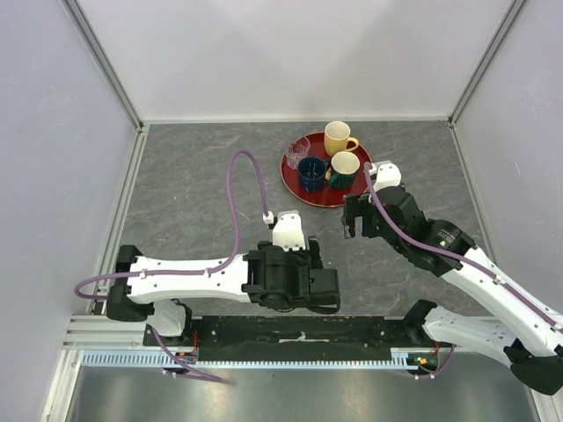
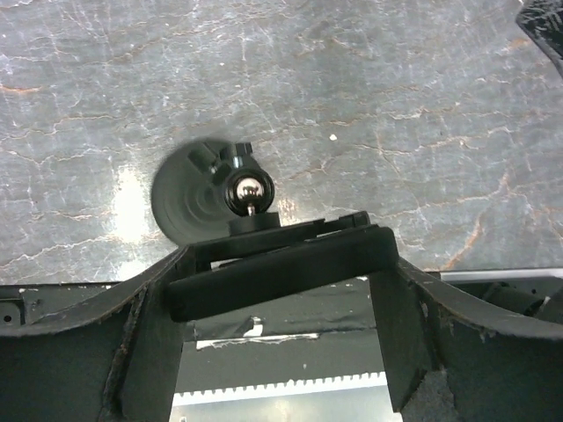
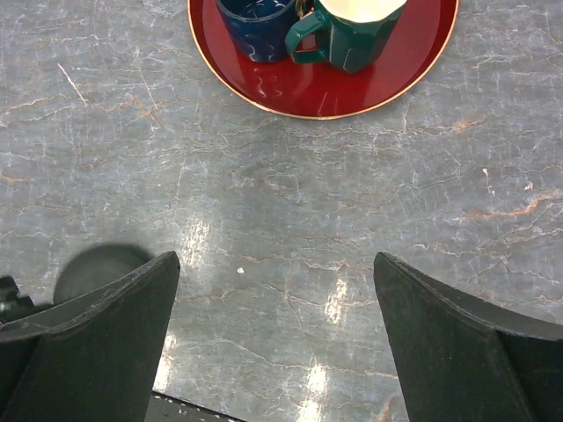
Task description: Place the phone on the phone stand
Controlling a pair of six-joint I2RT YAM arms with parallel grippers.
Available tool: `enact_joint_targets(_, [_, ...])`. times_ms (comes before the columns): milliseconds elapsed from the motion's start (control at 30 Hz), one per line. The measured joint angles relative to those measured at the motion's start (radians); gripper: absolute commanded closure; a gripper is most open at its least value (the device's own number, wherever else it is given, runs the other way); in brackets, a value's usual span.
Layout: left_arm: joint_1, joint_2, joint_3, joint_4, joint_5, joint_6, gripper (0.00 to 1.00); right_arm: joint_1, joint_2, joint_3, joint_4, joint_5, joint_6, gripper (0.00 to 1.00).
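Nearly done: left claw grasps the phone across its width, at 6 o'clock of the phone stand, seemingly against its cradle. Seating and letting go remain, I judge. Right claw hangs released over the tabletop, empty.

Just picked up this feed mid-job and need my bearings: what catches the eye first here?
First, the phone, held across the fingers of the left gripper, right against the phone stand with its shiny ball joint, close to the arms' bases. Farther back sits a red tray of mugs, with the right gripper open and empty just in front of it.
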Motion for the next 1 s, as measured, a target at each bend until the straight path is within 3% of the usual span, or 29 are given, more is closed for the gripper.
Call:
enact_joint_targets(267, [-0.004,-0.034,0.019,0.022,0.052,0.163,0.98,0.0,-0.005,0.0,0.005,0.0,0.002,0.02])
enact_joint_targets(433, [-0.006,-0.125,-0.078,0.051,0.094,0.303,0.98,0.0,0.006,0.0,0.006,-0.002,0.002,0.02])
enact_joint_targets(667, [-0.008,-0.412,-0.363,0.33,0.108,0.551,0.98,0.0,0.039,-0.006,0.038,-0.029,0.002,0.02])
enact_joint_targets(1000, [-0.01,-0.395,-0.385,0.616,0.134,0.746,0.98,0.0,0.05,-0.014,0.056,-0.046,0.002,0.02])
